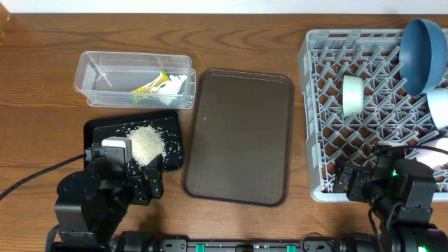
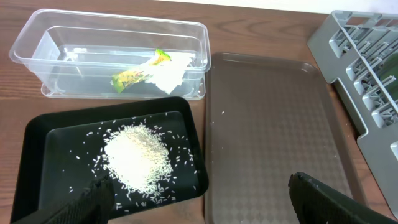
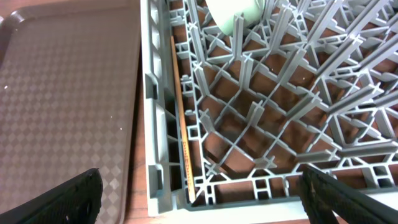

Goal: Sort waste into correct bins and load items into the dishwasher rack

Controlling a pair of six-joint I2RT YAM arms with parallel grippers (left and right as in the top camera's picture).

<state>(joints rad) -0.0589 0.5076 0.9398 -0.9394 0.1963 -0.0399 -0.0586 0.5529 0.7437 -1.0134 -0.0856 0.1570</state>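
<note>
Right, both arms sit at the near edge of the table [image 1: 42, 63]. The left pincer [image 2: 199, 183] hangs wide open and empty over the near rim of the black bin [image 2: 37, 143]. The rice [image 2: 137, 155] lies heaped in that bin, with loose grains scattered round it. Behind it, the clear tub [image 2: 37, 56] holds the wrapper [image 2: 134, 76] and the tissue [image 2: 171, 74], touching each other. The brown tray [image 2: 273, 124] lies between the bins and the rack [image 1: 311, 105]. The right pincer [image 3: 199, 186] gapes open too, holding nothing, above the rack's near left corner. The stick [image 3: 180, 118] lies inside, along the rack's left wall. The mint bowl [image 1: 353, 94] stands on edge among the pegs. The plate [image 1: 422, 56] leans at the far right corner, the blue bowl [image 1: 439, 108] sits just below it at the right edge, and the cup [image 1: 434, 150] is nearer.
</note>
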